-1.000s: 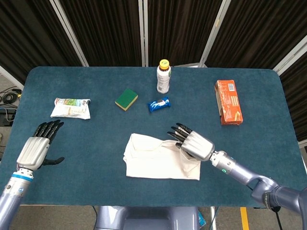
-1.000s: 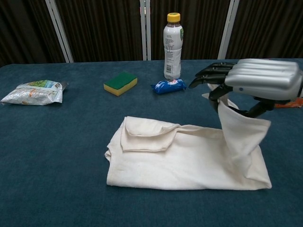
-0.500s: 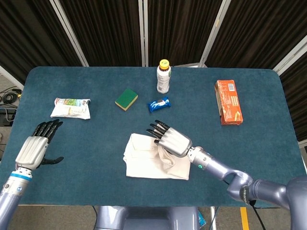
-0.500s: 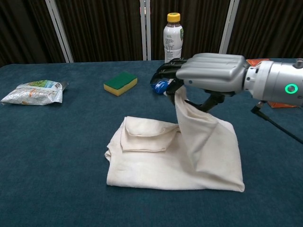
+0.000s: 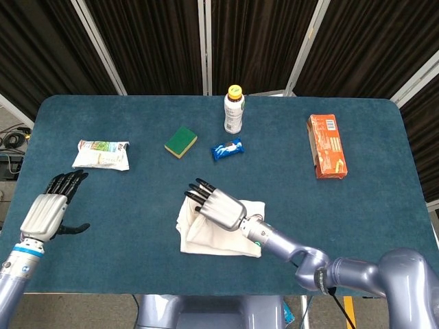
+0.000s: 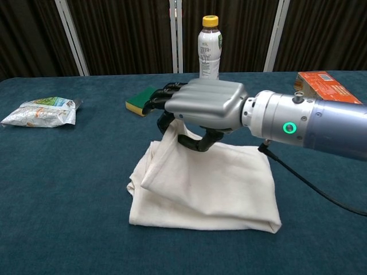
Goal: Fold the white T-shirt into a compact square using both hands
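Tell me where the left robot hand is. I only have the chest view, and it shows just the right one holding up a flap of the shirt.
Observer: The left robot hand is over bare table near the front left corner, fingers apart and holding nothing, well apart from the white T-shirt.
Operator: Is anything hidden behind the right robot hand?
Observer: Yes, a blue snack packet lies on the table in front of the bottle, apart from the shirt.
Operator: Where is the right robot hand over the shirt, seen from above?
Observer: The right robot hand is above the shirt's far left part, its fingertips about at that corner.
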Controlling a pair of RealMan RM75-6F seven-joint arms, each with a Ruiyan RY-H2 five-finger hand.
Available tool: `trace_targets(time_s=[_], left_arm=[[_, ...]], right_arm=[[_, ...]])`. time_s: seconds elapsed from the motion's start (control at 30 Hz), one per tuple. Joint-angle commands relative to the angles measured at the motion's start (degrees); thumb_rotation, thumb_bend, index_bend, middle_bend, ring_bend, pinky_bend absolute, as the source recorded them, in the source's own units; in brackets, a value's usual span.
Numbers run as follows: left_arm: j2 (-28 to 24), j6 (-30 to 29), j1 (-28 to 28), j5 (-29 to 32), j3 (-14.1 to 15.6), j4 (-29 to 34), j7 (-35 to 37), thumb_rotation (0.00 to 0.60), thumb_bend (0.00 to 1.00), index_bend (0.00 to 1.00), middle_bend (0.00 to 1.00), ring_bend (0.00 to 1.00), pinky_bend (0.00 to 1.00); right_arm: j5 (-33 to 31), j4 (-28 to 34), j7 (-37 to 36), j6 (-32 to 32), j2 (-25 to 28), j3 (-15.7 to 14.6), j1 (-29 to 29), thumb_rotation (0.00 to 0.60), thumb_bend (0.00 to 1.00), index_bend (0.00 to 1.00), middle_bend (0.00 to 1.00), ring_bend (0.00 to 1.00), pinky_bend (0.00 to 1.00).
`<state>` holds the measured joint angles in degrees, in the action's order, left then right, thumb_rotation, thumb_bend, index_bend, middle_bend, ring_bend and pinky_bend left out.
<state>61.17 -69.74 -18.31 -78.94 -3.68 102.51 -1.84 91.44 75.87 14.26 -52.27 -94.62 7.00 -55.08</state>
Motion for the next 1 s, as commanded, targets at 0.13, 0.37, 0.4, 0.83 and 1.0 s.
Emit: trace_targets(time_s=[0.13,0.37,0.4,0.83,1.0], left_arm=[[-0.4,-0.1,0.1,-0.2,0.0,0.0,0.8,0.6,0.0,0.0,0.0,0.0,0.0],[-1.0,0.2,0.0,-0.2,-0.2,-0.2,2.3,0.6,0.0,0.0,0.0,0.0,0.0],[-1.0,0.3,0.0,-0.2,-0.2,-0.2,2.5,0.6,0.0,0.0,0.0,0.0,0.0],[-0.8,0.9,-0.2,-0.4,0.1,-0.6,2.4,0.6,0.0,0.0,0.0,0.0,0.0],[-0.6,0.7,-0.1,-0.7,0.4,-0.3,1.7,0.6,0.0,0.0,0.0,0.0,0.0]], right_arm=[[-3.0,-0.9,2.7,2.0,-3.7,2.5,-2.1,0.6,0.5,0.72,0.11,0.0,0.0],[-5.0,-2.8,6.5,4.4,-7.6,3.7,-4.7,0.6,0.5,0.71,0.11,0.0,0.0],[-5.3,-3.0,6.7,4.4,-7.9,3.9,-4.8,0.6,0.5,0.68,0.11,0.0,0.0],[-9.8,1.2,7.4,3.6,-5.2,4.6,-2.9,0.6,0.0,0.0,0.0,0.0,0.0],[-8.1,4.9,4.7,0.9,1.0,2.0,0.5,0.6,0.0,0.0,0.0,0.0,0.0]])
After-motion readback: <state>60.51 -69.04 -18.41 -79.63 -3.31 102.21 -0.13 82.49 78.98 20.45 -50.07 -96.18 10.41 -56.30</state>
